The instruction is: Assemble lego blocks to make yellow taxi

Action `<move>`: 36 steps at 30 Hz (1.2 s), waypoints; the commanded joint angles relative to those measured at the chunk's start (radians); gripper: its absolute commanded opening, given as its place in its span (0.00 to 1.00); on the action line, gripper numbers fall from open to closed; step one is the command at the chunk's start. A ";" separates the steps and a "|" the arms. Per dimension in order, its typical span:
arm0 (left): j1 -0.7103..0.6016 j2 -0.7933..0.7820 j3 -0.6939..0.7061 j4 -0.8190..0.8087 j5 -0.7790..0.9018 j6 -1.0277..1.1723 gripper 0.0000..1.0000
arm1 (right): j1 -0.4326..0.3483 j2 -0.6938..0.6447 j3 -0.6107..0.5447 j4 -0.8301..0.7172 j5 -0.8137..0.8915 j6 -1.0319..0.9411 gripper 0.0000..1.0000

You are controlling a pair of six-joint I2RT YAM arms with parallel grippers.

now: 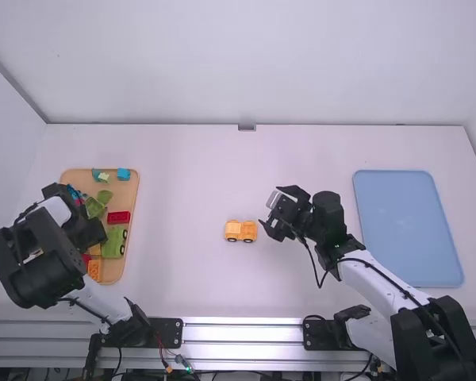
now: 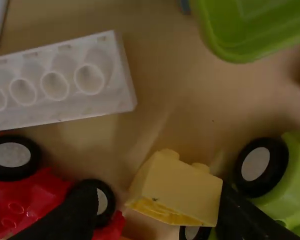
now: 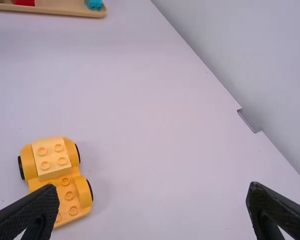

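My left gripper (image 1: 86, 230) is over the wooden tray (image 1: 113, 272). In the left wrist view, the left gripper (image 2: 161, 212) stands open with a pale yellow block (image 2: 177, 187) between its fingers, close to the right one and apart from the left. The right gripper (image 1: 269, 215) is open, just right of the yellow-orange car base (image 1: 240, 231) on the table. In the right wrist view, the right gripper (image 3: 151, 207) has nothing between its fingers; the car base (image 3: 60, 182) lies beyond its left finger, a yellow block (image 3: 52, 159) on one end of it.
Around the left gripper lie a white brick (image 2: 60, 82), a red wheeled piece (image 2: 27, 202), a green wheeled piece (image 2: 285, 175) and a green piece (image 2: 255, 25). The tray also holds a red brick (image 1: 119, 217) and a blue brick (image 1: 124, 174). A blue tray (image 1: 408, 230) is at the right.
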 commanded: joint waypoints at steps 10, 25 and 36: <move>-0.003 -0.003 -0.083 0.062 0.030 0.031 0.56 | 0.000 -0.010 -0.002 0.008 -0.005 0.010 0.99; -0.004 -0.003 -0.132 0.095 0.149 -0.083 0.61 | 0.000 -0.010 -0.002 0.011 -0.005 0.010 0.99; -0.003 -0.003 -0.118 0.086 0.147 -0.119 0.47 | 0.000 -0.010 -0.002 0.011 -0.005 0.010 0.99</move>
